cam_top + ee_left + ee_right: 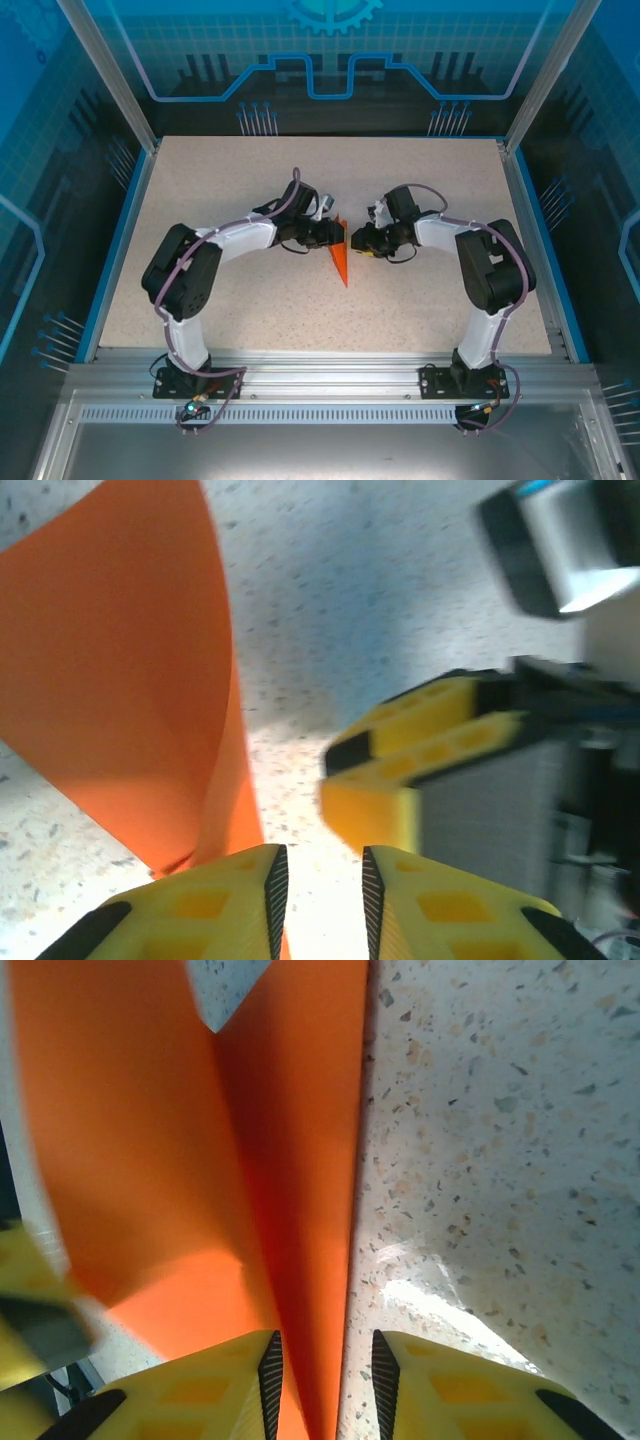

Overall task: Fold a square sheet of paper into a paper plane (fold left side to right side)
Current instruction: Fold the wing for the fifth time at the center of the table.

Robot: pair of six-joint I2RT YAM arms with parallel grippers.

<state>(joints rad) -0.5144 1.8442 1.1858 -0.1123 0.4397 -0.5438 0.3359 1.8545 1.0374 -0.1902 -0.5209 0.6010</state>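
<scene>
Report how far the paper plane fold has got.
Done: the sheet is already a slim pointed paper plane with a centre crease, on the table. In hand: the left claw and right claw sit at its wide end, jaws parted, with the folded edge in the right claw's gap, not pinched. Left: probably only backing both claws away, or one last pressing of the crease.

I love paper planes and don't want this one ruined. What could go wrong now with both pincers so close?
1. The paper plane runs between the slightly parted jaws of the right pincer; pulling away could snag and drag it.
2. The left pincer sits right beside the paper, with the other pincer close by; they might bump each other or crumple the fold.
</scene>
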